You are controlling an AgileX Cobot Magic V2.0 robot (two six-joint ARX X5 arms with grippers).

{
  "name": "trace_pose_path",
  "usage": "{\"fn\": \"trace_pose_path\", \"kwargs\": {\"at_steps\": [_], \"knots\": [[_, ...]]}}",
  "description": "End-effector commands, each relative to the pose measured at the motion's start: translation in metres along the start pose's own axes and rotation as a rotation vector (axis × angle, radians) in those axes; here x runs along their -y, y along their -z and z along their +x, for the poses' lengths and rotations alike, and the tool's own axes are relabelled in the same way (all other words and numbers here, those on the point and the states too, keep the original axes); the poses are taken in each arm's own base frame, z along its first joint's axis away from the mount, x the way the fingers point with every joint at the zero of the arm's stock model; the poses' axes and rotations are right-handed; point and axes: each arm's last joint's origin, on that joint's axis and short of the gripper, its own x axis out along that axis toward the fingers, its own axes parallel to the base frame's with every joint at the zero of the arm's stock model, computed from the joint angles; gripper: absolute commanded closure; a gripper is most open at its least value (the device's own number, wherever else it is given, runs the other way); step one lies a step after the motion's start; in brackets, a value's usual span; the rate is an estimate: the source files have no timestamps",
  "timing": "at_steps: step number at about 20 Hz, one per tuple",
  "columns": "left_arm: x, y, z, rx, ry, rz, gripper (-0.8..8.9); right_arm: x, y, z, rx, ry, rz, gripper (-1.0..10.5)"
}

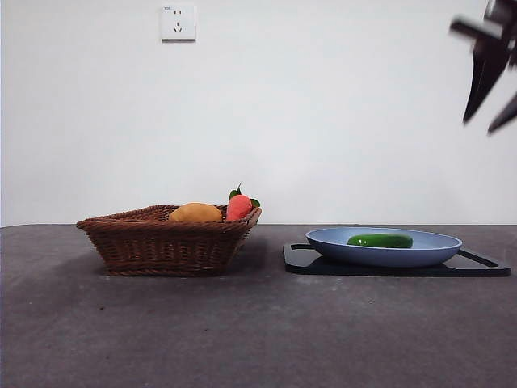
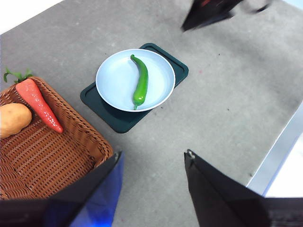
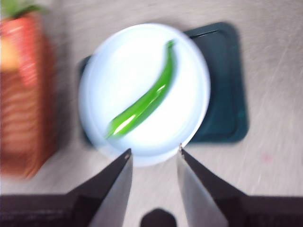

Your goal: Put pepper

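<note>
R wrist view blurred; basket (image 3: 26,94) cut by edge

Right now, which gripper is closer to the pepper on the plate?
Right. The right gripper hangs part open, high up and to the right of the blue plate, near the pepper. The left gripper, also part open, is higher up, over the table beside the basket.

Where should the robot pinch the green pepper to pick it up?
Probably at the pepper's middle, coming straight down from above. It lies flat and alone in the blue plate, long and thin, so the part-open right gripper could close across its narrow width.
</note>
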Motion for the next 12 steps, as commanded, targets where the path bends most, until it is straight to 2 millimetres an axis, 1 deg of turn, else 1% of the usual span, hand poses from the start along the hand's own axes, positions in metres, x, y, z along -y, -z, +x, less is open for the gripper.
{"fn": "trace_pose_path", "kwargs": {"at_steps": [1,3,5,7,10,11,12], "knots": [[0.001,-0.005,-0.002,0.019,0.001,0.029,5.82,-0.022,0.016,-0.035,0.006,-0.021,-0.102,7.8],[0.001,-0.005,-0.002,0.019,0.001,0.03,5.82,-0.04,0.036,-0.061,-0.007,-0.043,-0.169,7.8],[0.001,-0.005,-0.002,0.019,0.001,0.03,5.82,-0.054,0.056,-0.082,-0.013,-0.069,-0.228,7.8],[0.001,-0.005,-0.002,0.018,0.004,0.03,5.82,-0.063,0.073,-0.098,-0.029,-0.09,-0.276,7.8],[0.001,-0.004,-0.002,0.01,0.004,0.03,5.86,-0.071,0.094,-0.113,-0.078,-0.116,-0.353,7.8],[0.001,-0.003,-0.002,0.003,0.004,0.031,6.17,-0.072,0.099,-0.116,-0.094,-0.118,-0.368,8.2],[0.001,-0.003,-0.002,-0.005,0.004,0.031,6.76,-0.073,0.102,-0.117,-0.107,-0.12,-0.389,8.7]]}}
